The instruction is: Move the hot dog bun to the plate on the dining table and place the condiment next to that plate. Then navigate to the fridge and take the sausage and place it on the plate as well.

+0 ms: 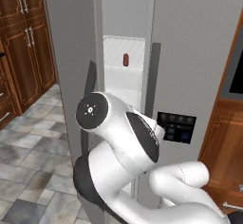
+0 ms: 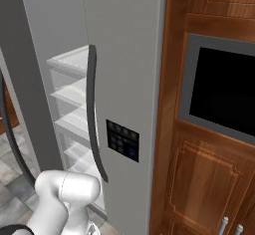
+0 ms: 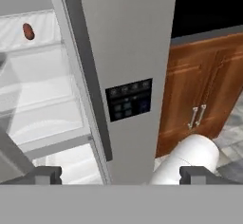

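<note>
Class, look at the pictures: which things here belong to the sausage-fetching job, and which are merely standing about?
Belongs to the job:
fridge, door partly open
sausage on a shelf inside
gripper, open, holding nothing

Merely standing about:
wall oven
wood cabinets

No legible text, brand, number or sign appears on any surface. The dark control panel (image 3: 128, 99) on the fridge (image 3: 123, 38) door, beside the long vertical handle (image 2: 92, 109), carries small button icons that are too blurred to read.
</note>
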Controlling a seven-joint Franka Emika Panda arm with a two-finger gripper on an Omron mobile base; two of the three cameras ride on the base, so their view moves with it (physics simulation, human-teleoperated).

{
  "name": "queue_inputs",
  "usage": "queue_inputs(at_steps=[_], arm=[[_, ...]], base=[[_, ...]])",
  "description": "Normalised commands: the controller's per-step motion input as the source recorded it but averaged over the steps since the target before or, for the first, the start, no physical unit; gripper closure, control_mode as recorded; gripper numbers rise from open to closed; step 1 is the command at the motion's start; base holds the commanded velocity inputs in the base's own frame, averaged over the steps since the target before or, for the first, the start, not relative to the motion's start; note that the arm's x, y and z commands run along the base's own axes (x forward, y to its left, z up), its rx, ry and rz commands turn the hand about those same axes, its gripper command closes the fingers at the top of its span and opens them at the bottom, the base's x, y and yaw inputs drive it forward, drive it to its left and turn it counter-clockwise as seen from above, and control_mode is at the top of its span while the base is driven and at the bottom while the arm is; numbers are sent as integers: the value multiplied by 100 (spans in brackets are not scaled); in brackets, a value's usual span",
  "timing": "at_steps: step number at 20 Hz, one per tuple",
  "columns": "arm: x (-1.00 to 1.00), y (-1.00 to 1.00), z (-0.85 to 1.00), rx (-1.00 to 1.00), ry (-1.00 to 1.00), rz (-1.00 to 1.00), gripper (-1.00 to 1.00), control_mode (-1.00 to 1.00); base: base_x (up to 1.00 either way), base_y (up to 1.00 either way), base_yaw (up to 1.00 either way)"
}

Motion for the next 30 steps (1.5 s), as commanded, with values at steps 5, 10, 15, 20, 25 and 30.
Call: queue_inputs(at_steps=[5,10,15,20,25,30], arm=[[27,-100,17,53,6,12,-100,-100],[95,-82,1,59,11,22,-100,-100],[99,-11,0,48,16,22,-100,-100],[93,36,-6,30,14,21,-100,-100],[98,56,-8,18,13,14,-100,-100],[87,49,-14,9,15,9,-100,-100]], base=[[0,0,0],[0,0,0],[0,0,0],[0,0,0],[0,0,0],[0,0,0]])
